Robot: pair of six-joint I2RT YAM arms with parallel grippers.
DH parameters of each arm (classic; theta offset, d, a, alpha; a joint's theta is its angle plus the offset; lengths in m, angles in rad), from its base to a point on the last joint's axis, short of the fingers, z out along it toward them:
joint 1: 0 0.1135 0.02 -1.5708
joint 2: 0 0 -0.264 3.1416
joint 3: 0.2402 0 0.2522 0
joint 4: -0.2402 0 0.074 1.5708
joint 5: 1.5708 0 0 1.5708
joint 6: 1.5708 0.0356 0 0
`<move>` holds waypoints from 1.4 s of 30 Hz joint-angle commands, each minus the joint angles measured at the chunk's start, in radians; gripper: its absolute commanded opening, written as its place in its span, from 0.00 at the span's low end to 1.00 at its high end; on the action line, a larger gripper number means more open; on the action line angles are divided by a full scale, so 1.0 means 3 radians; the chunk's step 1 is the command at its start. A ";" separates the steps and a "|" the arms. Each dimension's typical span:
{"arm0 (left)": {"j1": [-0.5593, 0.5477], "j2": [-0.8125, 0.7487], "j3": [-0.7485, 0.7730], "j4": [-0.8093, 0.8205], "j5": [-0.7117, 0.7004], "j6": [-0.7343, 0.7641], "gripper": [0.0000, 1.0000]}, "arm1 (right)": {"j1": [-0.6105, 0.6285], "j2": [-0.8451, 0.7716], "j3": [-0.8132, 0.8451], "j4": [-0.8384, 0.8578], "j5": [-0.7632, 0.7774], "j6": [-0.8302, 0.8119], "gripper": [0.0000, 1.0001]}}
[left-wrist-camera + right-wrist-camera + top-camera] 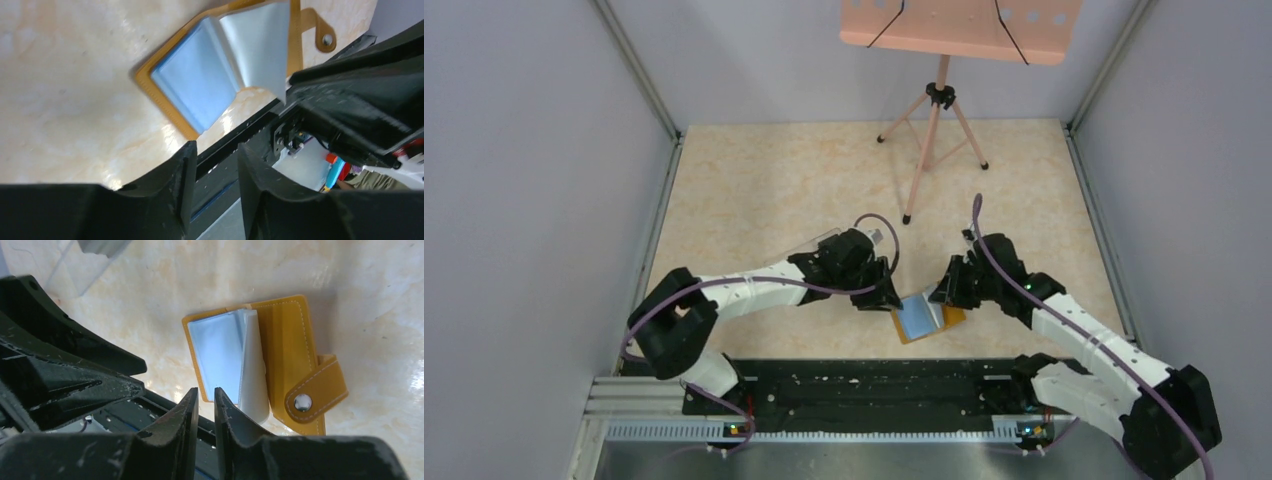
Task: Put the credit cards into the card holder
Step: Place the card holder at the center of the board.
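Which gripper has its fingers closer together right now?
The right gripper: only a thin slit shows between its fingers, while the left gripper has its fingers clearly wider apart.

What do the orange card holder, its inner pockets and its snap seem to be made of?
The card holder looks like matte leather or faux leather: pale stitching along the edges. The inner pockets seem thin glossy plastic, perhaps vinyl: they catch glare and one leaf stands up curled. The snap appears to be shiny silver metal.
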 commanded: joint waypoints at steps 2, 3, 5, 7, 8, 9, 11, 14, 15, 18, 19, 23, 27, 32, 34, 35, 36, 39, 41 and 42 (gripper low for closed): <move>-0.0087 0.0461 0.0415 0.0305 0.0104 -0.0043 0.31 | 0.0149 0.0248 0.0036 0.0336 -0.0014 0.0061 0.16; -0.0092 0.0544 0.0456 0.0304 0.0110 -0.0049 0.28 | 0.0156 0.0260 0.0009 0.0394 -0.0019 0.0078 0.16; -0.0095 0.0715 0.0532 0.0311 0.0124 -0.0059 0.21 | 0.0158 0.0352 -0.0049 0.0472 -0.0034 0.0083 0.14; -0.0098 0.0877 0.0599 0.0327 0.0158 -0.0064 0.16 | 0.0156 0.0520 -0.0085 0.0499 -0.0032 0.0045 0.11; -0.0103 0.0933 0.0630 0.0330 0.0167 -0.0062 0.13 | 0.0158 0.0594 -0.0101 0.0502 0.0023 0.0032 0.09; -0.0108 0.0990 0.0659 0.0330 0.0172 -0.0060 0.09 | 0.0155 0.0656 -0.0114 0.0495 0.0100 0.0011 0.05; -0.0121 0.1080 0.0708 0.0297 0.0174 -0.0052 0.03 | 0.0157 0.0787 -0.0098 0.0419 0.0355 -0.0044 0.03; -0.0134 0.1158 0.0714 0.0193 0.0109 -0.0044 0.00 | 0.0157 0.0967 -0.0006 0.0259 0.0729 -0.0089 0.01; -0.0138 0.1182 0.0709 0.0145 0.0080 -0.0044 0.00 | 0.0155 0.1025 0.0023 0.0224 0.0827 -0.0095 0.00; -0.0139 0.1221 0.0706 -0.0016 -0.0025 -0.0036 0.00 | 0.0156 0.1175 0.0078 0.0180 0.1158 -0.0090 0.00; -0.0139 0.1238 0.0716 -0.0074 -0.0059 -0.0023 0.00 | 0.0151 0.1230 0.0086 0.0182 0.1215 -0.0087 0.00; -0.0139 0.1292 0.0803 -0.0343 -0.0213 0.0032 0.00 | 0.0146 0.1573 0.0113 0.0255 0.1142 -0.0124 0.00; -0.0134 0.1329 0.0929 -0.0630 -0.0393 0.0099 0.00 | 0.0143 0.1801 0.0087 0.0303 0.0759 -0.0148 0.00; -0.0105 0.1425 0.1126 -0.0975 -0.0595 0.0199 0.00 | 0.0145 0.1730 -0.0047 0.0261 0.0311 -0.0098 0.00; -0.0096 0.1455 0.1187 -0.1039 -0.0636 0.0244 0.00 | 0.0145 0.1633 -0.0132 0.0231 0.0142 -0.0048 0.00; -0.0093 0.1464 0.1207 -0.1056 -0.0642 0.0261 0.00 | 0.0145 0.1575 -0.0170 0.0192 0.0081 -0.0027 0.00; -0.0089 0.1464 0.1224 -0.1063 -0.0652 0.0278 0.00 | 0.0145 0.1517 -0.0208 0.0157 0.0024 -0.0011 0.00; -0.0078 0.1454 0.1248 -0.1097 -0.0668 0.0305 0.00 | 0.0149 0.1374 -0.0279 0.0019 -0.0127 -0.0001 0.00; -0.0074 0.1444 0.1265 -0.1124 -0.0674 0.0334 0.00 | 0.0147 0.1293 -0.0329 -0.0031 -0.0234 0.0015 0.00; -0.0073 0.1439 0.1281 -0.1153 -0.0682 0.0349 0.00 | 0.0146 0.1262 -0.0354 -0.0037 -0.0277 0.0027 0.00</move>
